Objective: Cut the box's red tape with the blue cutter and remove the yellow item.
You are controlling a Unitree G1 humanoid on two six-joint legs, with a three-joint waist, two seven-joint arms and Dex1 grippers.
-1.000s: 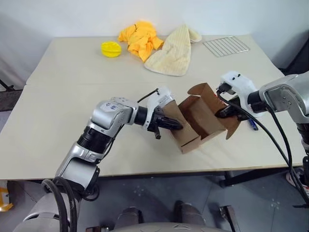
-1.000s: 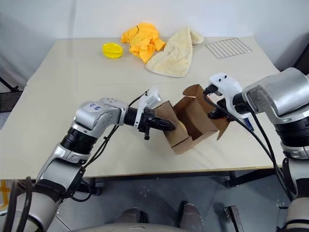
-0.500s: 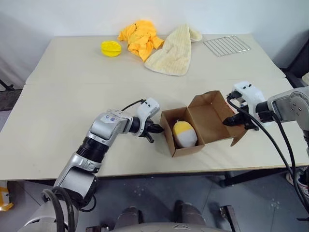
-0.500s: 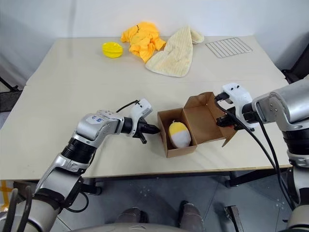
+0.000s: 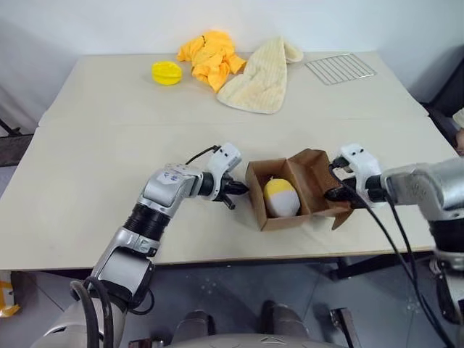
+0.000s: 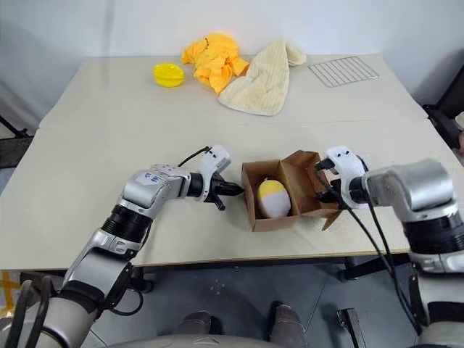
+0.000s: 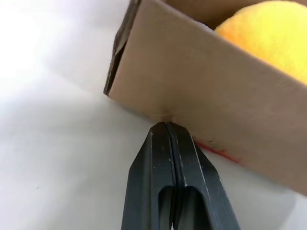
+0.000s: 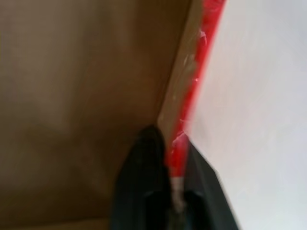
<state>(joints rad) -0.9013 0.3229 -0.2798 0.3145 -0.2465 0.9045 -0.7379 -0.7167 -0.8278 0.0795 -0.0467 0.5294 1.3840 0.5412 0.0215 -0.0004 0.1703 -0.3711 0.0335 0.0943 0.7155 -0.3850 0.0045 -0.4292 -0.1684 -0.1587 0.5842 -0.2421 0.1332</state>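
The box (image 5: 284, 220) stands open on the table near the front edge, flaps spread. Inside it lies the yellow item (image 5: 280, 196), yellow above and white below, also showing over the carton wall (image 7: 273, 28). My left gripper (image 5: 238, 190) is shut and empty, its tip against the box's outer left wall (image 7: 201, 91). My right gripper (image 5: 336, 194) is shut on the box's right flap, one finger on each side of the edge that carries the red tape (image 8: 200, 67). The blue cutter is out of view.
At the back of the table lie a round yellow dish (image 5: 166, 72), a yellow-orange cloth (image 5: 210, 56), a cream towel (image 5: 259, 74) and a wire rack (image 5: 339, 68). The table's front edge runs just below the box.
The box came down from a tilted, lifted pose to rest on the table, and the yellow item now shows inside. My left gripper drew out to the outer wall; my right arm sank with the flap.
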